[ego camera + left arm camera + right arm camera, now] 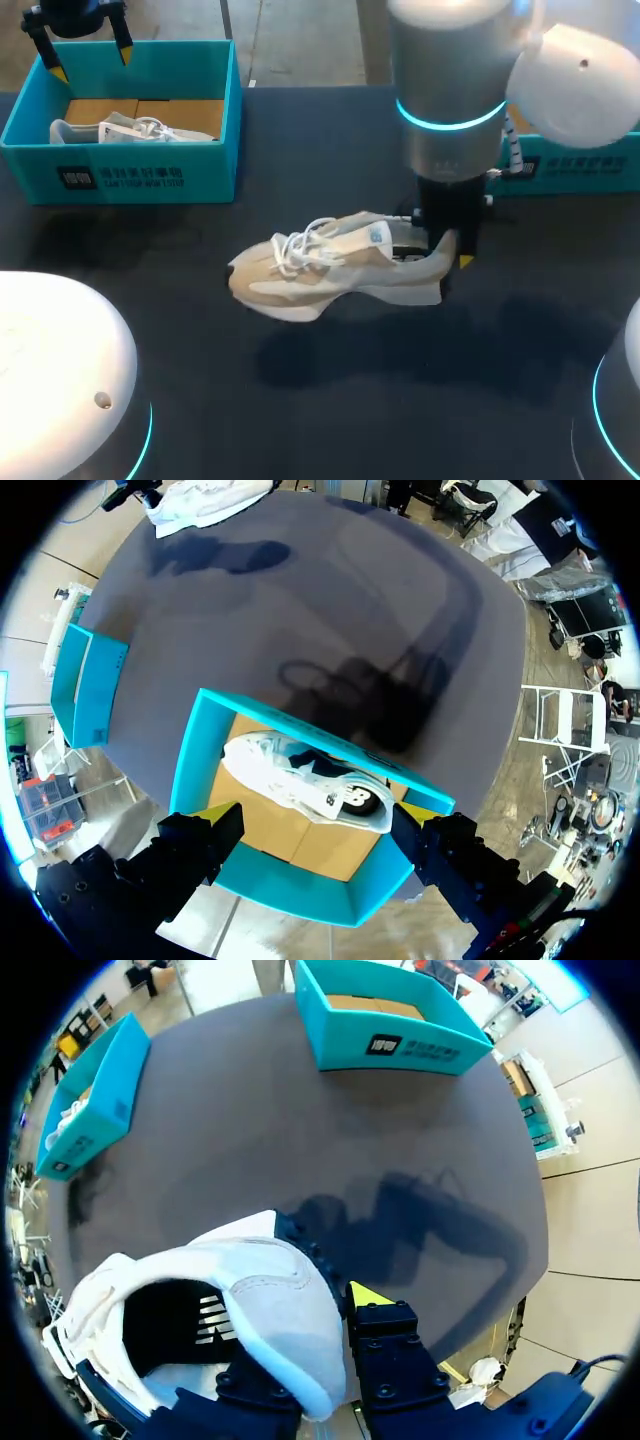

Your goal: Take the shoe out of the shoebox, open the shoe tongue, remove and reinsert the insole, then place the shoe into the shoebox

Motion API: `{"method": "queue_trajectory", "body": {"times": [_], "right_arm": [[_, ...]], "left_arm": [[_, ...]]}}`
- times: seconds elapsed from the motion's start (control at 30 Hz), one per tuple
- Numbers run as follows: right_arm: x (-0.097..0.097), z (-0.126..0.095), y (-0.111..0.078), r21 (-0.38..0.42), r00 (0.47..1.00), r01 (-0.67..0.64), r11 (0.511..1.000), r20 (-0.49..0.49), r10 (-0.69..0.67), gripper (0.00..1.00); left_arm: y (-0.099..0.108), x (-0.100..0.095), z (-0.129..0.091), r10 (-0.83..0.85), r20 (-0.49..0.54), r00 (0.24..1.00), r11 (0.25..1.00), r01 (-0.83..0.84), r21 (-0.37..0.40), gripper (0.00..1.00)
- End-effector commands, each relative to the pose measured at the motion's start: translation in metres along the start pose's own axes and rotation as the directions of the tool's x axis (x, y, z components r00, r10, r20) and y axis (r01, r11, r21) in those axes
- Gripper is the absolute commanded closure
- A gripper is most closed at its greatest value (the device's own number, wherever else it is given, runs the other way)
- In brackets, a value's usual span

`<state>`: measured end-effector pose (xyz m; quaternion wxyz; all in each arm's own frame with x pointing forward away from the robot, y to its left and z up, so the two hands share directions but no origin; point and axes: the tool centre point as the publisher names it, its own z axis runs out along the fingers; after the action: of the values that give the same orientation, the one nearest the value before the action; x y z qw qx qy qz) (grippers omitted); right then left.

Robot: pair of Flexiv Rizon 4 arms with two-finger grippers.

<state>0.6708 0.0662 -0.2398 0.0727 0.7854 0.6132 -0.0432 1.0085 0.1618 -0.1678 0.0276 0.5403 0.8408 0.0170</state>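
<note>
Overhead first: the right claw (445,250) is clamping the heel of the shoe (330,268) and holding it level, clear of the dark desk (400,400), toe pointing toward my left side, laces up; the shadow is falling apart from the sole, so it is hanging, not resting. A heel grip is leaving tongue and laces free, probably for the other arm. The left claw (93,62) is hovering open and empty over the far edge of the left shoebox (120,178), where a second shoe (130,130) is lying upright. A right shoebox (570,165) is sitting behind the right arm, mostly hidden. Left wrist next: the left claw (315,825) is spreading its fingers wide above the left shoebox (195,760), touching nothing, the second shoe (310,785) lying just ahead of it against the box's far wall. Looks like parking, well apart from the held shoe. Right wrist last: the right claw (320,1345) is pinching the heel wall of the shoe (230,1300); one yellow tip is showing outside the heel, the other finger is hiding under the collar. The shoe's mouth is gaping toward the camera, dark inside with a pale mark, likely the insole (190,1325) in place. Ahead, the right shoebox (400,1045) is showing only bare cardboard; the left shoebox (95,1100) is standing off to one side.
</note>
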Motion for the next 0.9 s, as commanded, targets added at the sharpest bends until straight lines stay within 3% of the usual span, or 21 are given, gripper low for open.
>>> {"method": "queue_trajectory", "body": {"times": [0.03,0.4,0.47,0.9], "right_arm": [[0.021,0.009,-0.002,0.003,1.000,0.011,1.000,0.014,-0.011,1.00],[0.051,0.026,0.005,-0.030,1.000,0.001,1.000,0.003,-0.001,1.00],[0.055,0.031,0.007,-0.068,1.000,-0.018,0.998,-0.014,0.017,1.00],[0.076,0.078,0.016,-0.080,0.999,-0.053,0.995,0.002,0.053,1.00]], "left_arm": [[0.000,0.000,0.000,0.000,-0.002,1.000,1.000,0.000,-0.001,0.00],[0.000,0.000,0.000,0.000,-0.002,1.000,1.000,0.000,-0.001,0.00],[0.000,0.000,0.000,0.000,-0.002,1.000,1.000,0.000,-0.001,0.00],[0.000,0.000,0.000,0.000,-0.002,1.000,1.000,0.000,-0.001,0.00]]}}
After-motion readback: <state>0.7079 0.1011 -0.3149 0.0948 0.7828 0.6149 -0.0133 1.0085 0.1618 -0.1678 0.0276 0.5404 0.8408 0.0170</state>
